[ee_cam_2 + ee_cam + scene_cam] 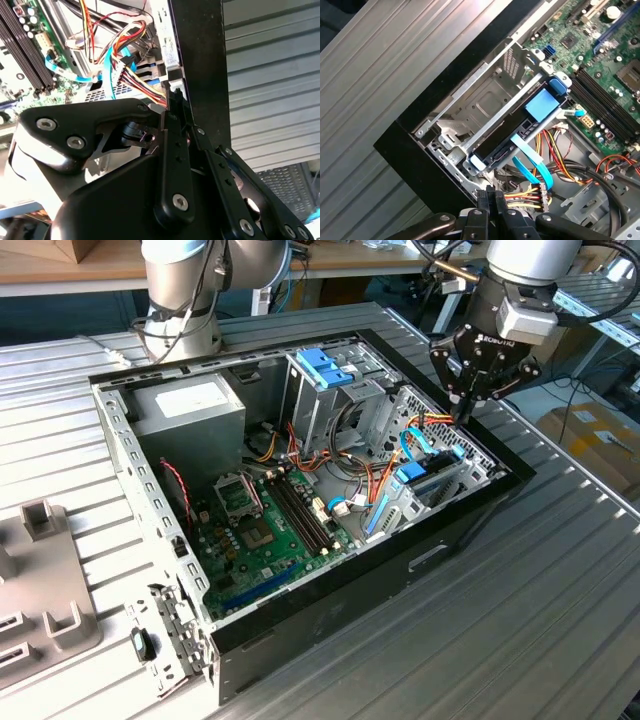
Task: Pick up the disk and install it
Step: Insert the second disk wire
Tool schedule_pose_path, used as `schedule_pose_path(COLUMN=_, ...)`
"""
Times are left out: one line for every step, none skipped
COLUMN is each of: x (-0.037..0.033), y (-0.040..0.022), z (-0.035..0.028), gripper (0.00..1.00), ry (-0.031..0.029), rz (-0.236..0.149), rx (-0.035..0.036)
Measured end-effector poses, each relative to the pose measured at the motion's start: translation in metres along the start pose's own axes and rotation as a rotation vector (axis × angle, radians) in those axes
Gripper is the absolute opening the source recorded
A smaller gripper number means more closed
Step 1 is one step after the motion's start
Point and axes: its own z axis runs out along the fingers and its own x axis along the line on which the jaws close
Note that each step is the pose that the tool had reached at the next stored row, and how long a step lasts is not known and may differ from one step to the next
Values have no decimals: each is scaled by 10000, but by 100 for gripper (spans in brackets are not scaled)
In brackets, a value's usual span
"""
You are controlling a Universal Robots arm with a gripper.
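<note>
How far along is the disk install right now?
The disk already sits in its bay at the corner of the open computer case, blue rails showing. The gripper hovers above that corner, holding a power cable. Whether the disk is fully seated can't be told.

loose cables (pixel 535 172) crowd the drive bay (pixel 485 107) beside the disk (pixel 520 130).
</note>
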Motion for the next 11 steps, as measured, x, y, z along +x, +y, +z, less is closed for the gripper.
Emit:
schedule_pose_path(x=0, y=0, z=2, gripper=16, ry=-3, rz=173, rx=-21)
schedule_pose_path(x=0, y=0, z=2, gripper=16, ry=-5, rz=294, rx=-36)
schedule_pose_path(x=0, y=0, z=4, gripper=16, ry=-9, rz=482, rx=-58)
schedule_pose_path(x=-1, y=0, z=5, gripper=16, ry=-11, rz=629, rx=-76)
schedule_pose_path(x=-1, y=0, z=6, gripper=16, ry=-12, rz=720, rx=-87)
schedule_pose_path(x=-1, y=0, z=6, gripper=16, ry=-14, rz=804, rx=-97)
schedule_pose_path(x=-1, y=0, z=7, gripper=16, ry=-16, rz=887, rx=-106)
schedule_pose_path(x=-1, y=0, z=7, gripper=16, ry=-17, rz=951, rx=-114)
schedule_pose_path(x=-1, y=0, z=7, gripper=16, ry=-17, rz=1004, rx=-120)
schedule_pose_path(x=-1, y=0, z=7, gripper=16, ry=-19, rz=1056, rx=-127)
schedule_pose_path(x=-1, y=0, z=8, gripper=16, ry=-19, rz=1056, rx=-127)
